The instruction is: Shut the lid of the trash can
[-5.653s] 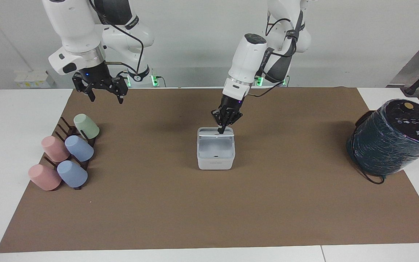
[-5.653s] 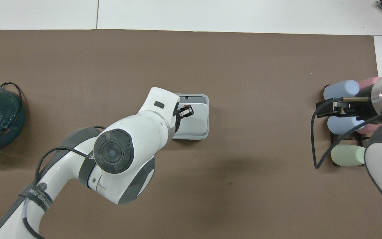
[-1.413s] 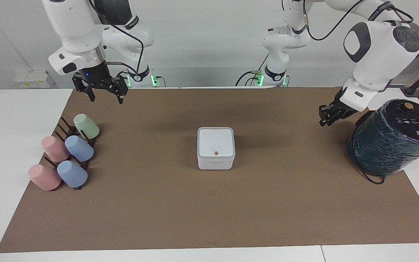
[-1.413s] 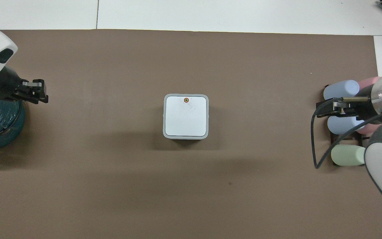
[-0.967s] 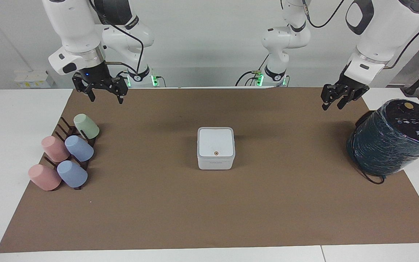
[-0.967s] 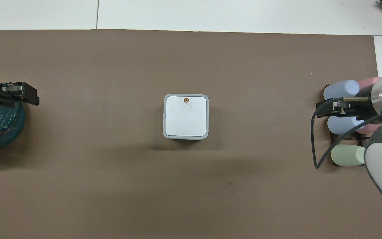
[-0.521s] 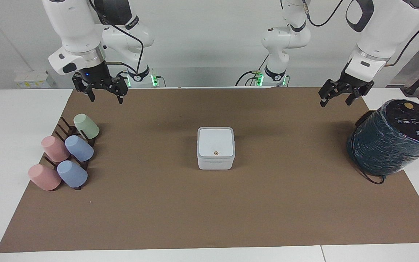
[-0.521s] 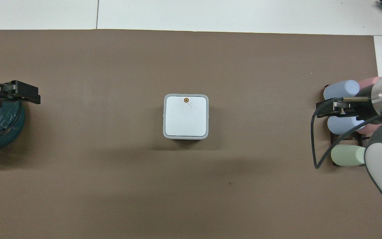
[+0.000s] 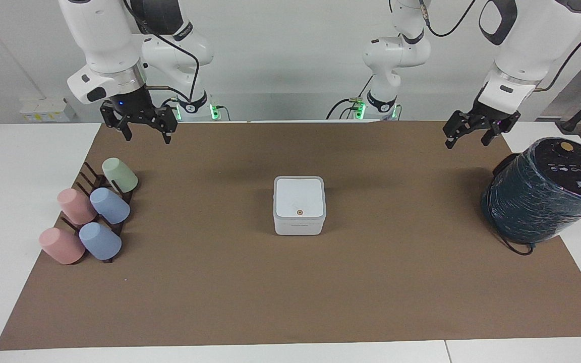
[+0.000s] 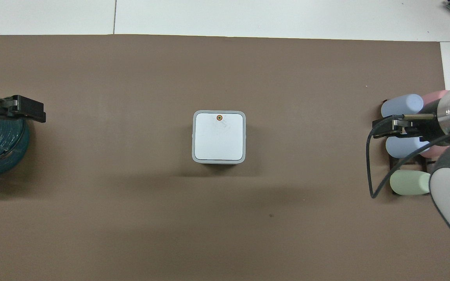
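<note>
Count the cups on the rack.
5, all tipped on the dark rack at the right arm's end: green cup nearest the robots, then pink beside blue, then pink beside blue. None seems hidden.

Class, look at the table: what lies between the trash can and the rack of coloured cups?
Nothing: between the trash can and the rack of coloured cups only bare brown mat shows, in both views.

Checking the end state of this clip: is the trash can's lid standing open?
No: in the facing view the lid lies flat on top of the trash can, orange dot up, with no gripper near it.
</note>
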### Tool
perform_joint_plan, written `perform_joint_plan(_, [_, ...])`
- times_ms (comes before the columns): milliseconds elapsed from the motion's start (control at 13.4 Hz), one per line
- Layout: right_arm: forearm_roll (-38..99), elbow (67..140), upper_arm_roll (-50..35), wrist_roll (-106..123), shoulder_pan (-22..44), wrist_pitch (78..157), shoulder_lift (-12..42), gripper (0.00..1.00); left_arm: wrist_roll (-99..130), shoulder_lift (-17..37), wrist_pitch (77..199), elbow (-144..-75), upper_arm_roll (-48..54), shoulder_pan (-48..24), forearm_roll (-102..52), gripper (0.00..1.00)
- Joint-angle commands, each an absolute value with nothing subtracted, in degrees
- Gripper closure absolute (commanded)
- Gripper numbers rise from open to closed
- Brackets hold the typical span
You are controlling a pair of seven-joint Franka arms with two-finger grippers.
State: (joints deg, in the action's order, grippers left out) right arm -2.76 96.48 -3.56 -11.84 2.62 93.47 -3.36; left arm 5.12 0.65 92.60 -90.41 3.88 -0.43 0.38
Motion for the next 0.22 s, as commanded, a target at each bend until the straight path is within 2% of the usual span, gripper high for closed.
perform_joint_plan(0, [-1.7,97.2,-3.5,-10.6,2.2,93.2,-4.2,0.0,4.4,-0.5,92.8,-91.8,4.0,-0.8,1.8,0.0])
perform_joint_plan(149, [-1.7,97.2,-3.5,-10.6,2.2,93.2,-4.2,0.0,4.5,-0.8,92.9,-92.1,4.1,-0.9,1.8,0.0])
